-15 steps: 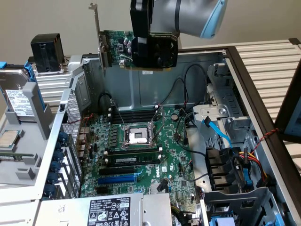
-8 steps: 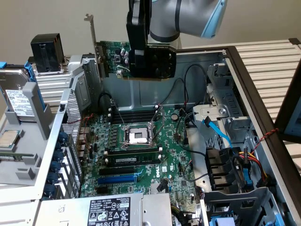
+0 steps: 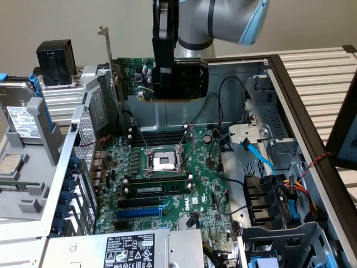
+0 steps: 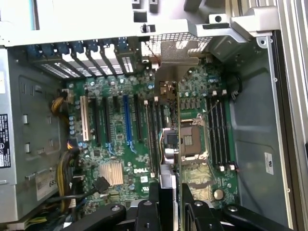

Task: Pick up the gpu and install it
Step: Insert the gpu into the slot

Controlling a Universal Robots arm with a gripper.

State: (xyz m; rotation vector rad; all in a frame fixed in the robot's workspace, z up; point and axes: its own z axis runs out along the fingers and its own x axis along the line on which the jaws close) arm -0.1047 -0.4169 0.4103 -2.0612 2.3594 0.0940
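We see the gripper (image 3: 165, 78) closed on the gpu (image 3: 133, 75), its two black fingers (image 4: 155, 199) pressing the card's faces from either side and the jaws only partly apart around it. The card hangs upright in the air, clear of the motherboard (image 3: 167, 223), with its black fan block to the exterior view's right and its silver bracket (image 3: 104, 42) rising at the exterior view's left. From the wrist view we look down the card's thin edge (image 4: 172, 144), which lies over the board between the row of expansion slots and the CPU socket (image 4: 193, 137). The blue slot (image 4: 127, 118) sits apart from that edge, several slots over. Memory sticks (image 3: 156, 187) stand seated beside the socket. Black cables (image 3: 223, 100) loop along the case's far wall (image 3: 167, 114) just behind the card, and a blue cable (image 3: 259, 156) runs toward the drive cage. The power supply (image 3: 122, 248) borders the board's near edge, and the rear slot covers (image 4: 96, 55) bound it on the bracket's side.
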